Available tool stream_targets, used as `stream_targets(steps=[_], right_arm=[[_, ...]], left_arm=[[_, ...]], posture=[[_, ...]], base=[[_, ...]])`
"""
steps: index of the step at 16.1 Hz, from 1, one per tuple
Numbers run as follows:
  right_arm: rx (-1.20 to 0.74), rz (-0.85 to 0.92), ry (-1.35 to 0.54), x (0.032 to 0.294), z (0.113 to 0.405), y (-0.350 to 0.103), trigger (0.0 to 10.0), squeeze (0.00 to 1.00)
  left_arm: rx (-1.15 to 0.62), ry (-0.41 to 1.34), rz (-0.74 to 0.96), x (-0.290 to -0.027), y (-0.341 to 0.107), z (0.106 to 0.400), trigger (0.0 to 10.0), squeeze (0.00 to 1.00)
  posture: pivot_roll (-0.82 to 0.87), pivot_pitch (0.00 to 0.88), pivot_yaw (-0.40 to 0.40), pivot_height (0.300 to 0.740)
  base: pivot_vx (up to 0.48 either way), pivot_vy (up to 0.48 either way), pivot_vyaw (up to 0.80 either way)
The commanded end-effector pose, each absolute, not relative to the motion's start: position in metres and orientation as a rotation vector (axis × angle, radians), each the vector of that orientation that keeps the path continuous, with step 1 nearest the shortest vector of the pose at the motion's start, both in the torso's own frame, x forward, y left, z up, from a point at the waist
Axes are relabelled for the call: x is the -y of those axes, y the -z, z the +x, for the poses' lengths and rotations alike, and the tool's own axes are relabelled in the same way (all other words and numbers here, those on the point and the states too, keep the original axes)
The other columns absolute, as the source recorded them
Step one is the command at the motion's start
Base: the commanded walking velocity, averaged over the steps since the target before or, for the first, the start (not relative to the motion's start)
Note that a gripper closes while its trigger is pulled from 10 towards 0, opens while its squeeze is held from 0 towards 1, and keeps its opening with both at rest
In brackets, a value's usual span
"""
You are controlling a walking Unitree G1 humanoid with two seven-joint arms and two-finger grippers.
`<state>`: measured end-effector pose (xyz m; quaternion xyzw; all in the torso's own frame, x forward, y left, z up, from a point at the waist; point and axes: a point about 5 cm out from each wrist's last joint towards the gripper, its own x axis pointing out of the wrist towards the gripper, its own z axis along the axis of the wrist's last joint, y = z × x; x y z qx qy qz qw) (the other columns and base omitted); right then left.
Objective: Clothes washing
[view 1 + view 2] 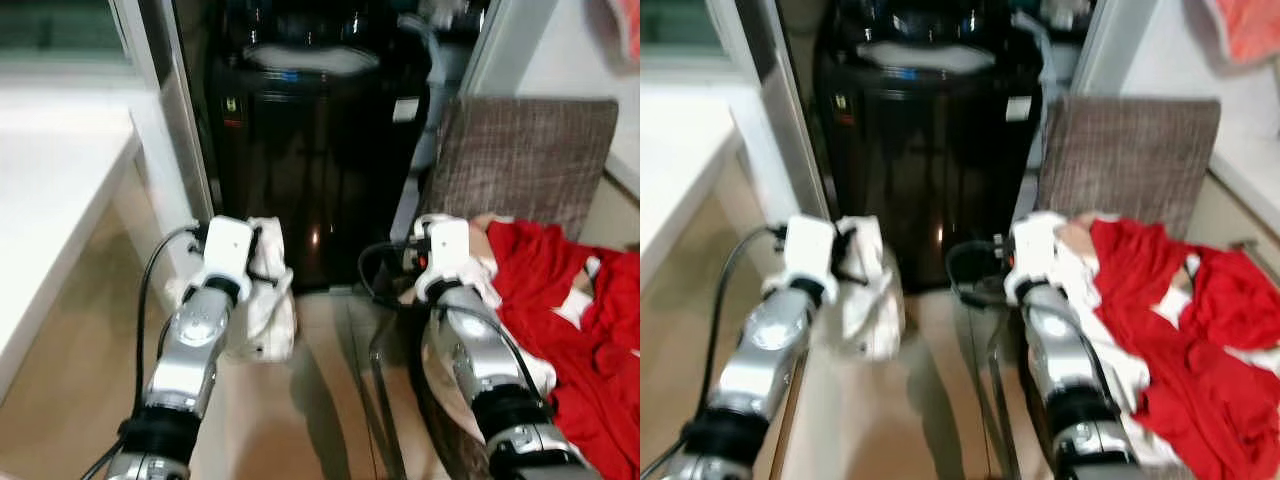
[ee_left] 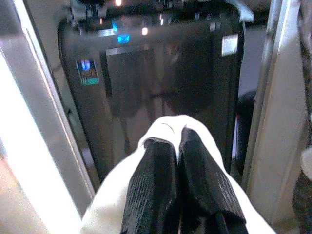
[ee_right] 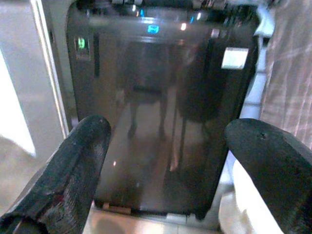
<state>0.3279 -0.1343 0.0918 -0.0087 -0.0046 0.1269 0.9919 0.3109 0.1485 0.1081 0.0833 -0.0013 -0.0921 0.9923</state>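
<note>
Left pincer pinched on white cloth, lower left of frame. Right pincer spread, empty. Washer upper centre, directly beyond both; left nearer to load. Red clothes heaped lower right.

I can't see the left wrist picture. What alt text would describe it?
The left gripper, its two black fingers pressed together, pinches a white cloth in front of a glossy black washing machine with small blue lights near its top. A pale door frame stands beside the machine.
</note>
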Motion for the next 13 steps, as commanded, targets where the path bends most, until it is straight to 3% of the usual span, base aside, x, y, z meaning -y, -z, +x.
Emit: stream_targets(steps=[1, 5, 13], right_arm=[[0.038, -0.004, -0.220, 0.142, 0.331, -0.098, 10.0, 0.00], [0.018, 0.005, -0.220, 0.141, 0.326, -0.090, 10.0, 0.00], [0.008, 0.003, -0.239, 0.137, 0.328, -0.089, 10.0, 0.00]], left_arm=[[0.118, 0.217, 0.175, -0.140, -0.133, 0.319, 10.0, 0.00], [0.045, 0.229, 0.156, -0.142, -0.116, 0.315, 10.0, 0.00], [0.070, 0.185, 0.113, -0.139, -0.120, 0.316, 10.0, 0.00]], posture=[[-0.07, 0.000, -0.047, 0.736], [-0.08, 0.000, -0.040, 0.736], [-0.07, 0.000, -0.042, 0.736]], base=[[0.480, 0.000, 0.00], [0.480, 0.000, 0.00], [0.480, 0.000, 0.00]])
